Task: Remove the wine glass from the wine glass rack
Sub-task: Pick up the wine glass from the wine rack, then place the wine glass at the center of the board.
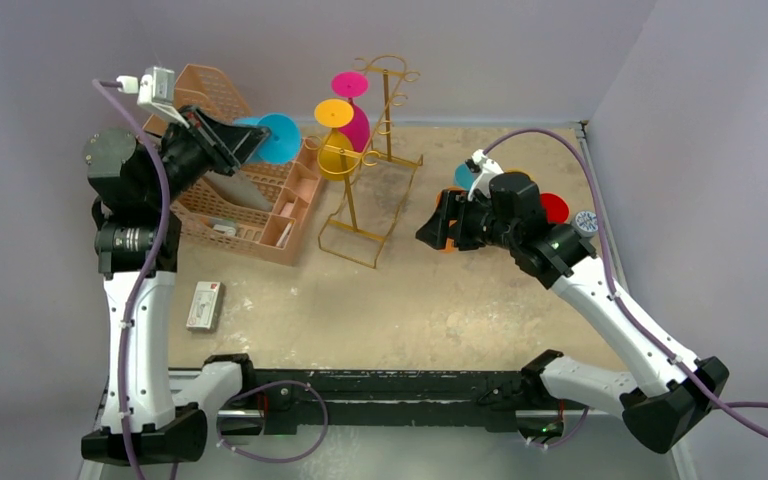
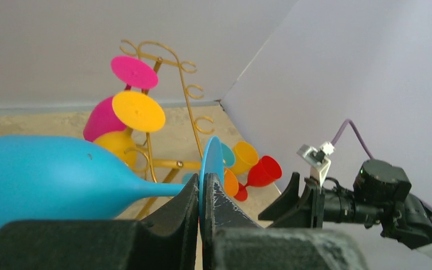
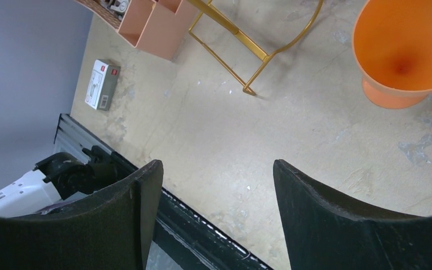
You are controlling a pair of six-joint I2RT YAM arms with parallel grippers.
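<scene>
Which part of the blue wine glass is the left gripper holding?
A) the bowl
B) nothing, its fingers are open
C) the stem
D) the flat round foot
D: in the left wrist view the left gripper has its fingers shut on the flat foot of the blue wine glass, with bowl and stem sticking out sideways.

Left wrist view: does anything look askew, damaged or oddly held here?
Only the blue plastic wine glass: it lies sideways, the left gripper pinching just the thin edge of its round foot. Nothing looks spilled or broken.
</scene>
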